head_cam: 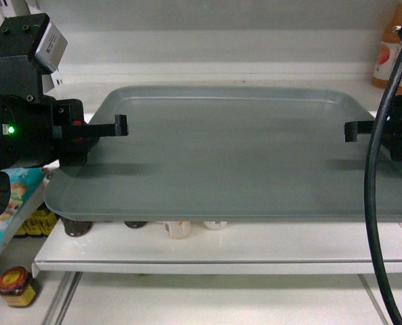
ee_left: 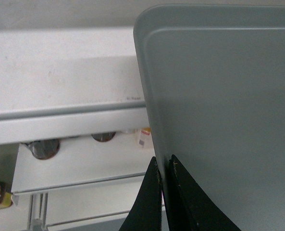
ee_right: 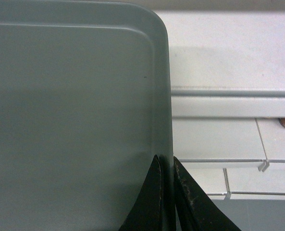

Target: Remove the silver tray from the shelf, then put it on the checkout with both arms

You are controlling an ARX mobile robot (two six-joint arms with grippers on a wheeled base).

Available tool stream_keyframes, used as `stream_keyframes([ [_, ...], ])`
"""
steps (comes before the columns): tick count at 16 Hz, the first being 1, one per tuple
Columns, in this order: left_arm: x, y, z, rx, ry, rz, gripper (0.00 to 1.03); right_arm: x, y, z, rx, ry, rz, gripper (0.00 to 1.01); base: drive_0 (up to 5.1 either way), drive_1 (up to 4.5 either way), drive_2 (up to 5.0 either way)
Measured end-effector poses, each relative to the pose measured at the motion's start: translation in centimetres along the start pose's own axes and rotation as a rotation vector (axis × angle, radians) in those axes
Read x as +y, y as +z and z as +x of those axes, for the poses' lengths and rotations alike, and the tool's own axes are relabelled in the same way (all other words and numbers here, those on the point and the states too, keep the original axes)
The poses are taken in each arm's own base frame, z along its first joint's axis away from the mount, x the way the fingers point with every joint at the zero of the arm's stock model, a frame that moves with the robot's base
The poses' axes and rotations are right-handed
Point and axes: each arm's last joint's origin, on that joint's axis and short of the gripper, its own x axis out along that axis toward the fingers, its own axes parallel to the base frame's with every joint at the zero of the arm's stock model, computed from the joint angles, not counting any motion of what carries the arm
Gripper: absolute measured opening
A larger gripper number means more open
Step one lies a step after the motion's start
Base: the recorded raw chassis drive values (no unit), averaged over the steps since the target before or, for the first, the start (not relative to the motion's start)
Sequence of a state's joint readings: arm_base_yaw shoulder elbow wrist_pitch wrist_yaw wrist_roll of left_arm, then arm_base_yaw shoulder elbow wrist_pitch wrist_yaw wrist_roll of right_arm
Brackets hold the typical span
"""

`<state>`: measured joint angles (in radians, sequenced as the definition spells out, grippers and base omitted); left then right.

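Note:
The silver tray (head_cam: 234, 156) is a large matte grey rectangle held level between both grippers. My left gripper (head_cam: 119, 128) is shut on its left rim, one finger above and one below; the left wrist view shows those jaws (ee_left: 164, 163) pinching the rim of the tray (ee_left: 219, 96). Opposite it, my right gripper (head_cam: 350, 132) is shut on the right rim, also seen close up (ee_right: 166, 161) on the tray (ee_right: 75, 120). The tray's far end lies over the white shelf (ee_left: 60, 82); its near part sticks out past the shelf's front edge strip. The checkout is out of view.
A lower white shelf board (head_cam: 255, 247) under the tray carries small bottles (head_cam: 177, 229). A jar (head_cam: 15, 286) and a colourful packet (head_cam: 4, 203) sit low on the left. An orange bottle (head_cam: 394, 54) stands at the back right. A thick black cable (head_cam: 373, 203) hangs on the right.

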<state>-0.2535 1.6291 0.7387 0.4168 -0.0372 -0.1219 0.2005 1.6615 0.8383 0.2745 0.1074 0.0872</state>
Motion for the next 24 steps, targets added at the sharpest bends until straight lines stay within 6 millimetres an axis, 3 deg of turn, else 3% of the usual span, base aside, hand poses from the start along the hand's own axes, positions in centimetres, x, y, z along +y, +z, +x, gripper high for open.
stream_keyframes([
  [24,-0.09,-0.03,-0.08,0.0,-0.001,0.004,0.03,-0.03,-0.05,-0.03,0.003,-0.001,-0.002,0.03,-0.1,-4.23,4.1],
])
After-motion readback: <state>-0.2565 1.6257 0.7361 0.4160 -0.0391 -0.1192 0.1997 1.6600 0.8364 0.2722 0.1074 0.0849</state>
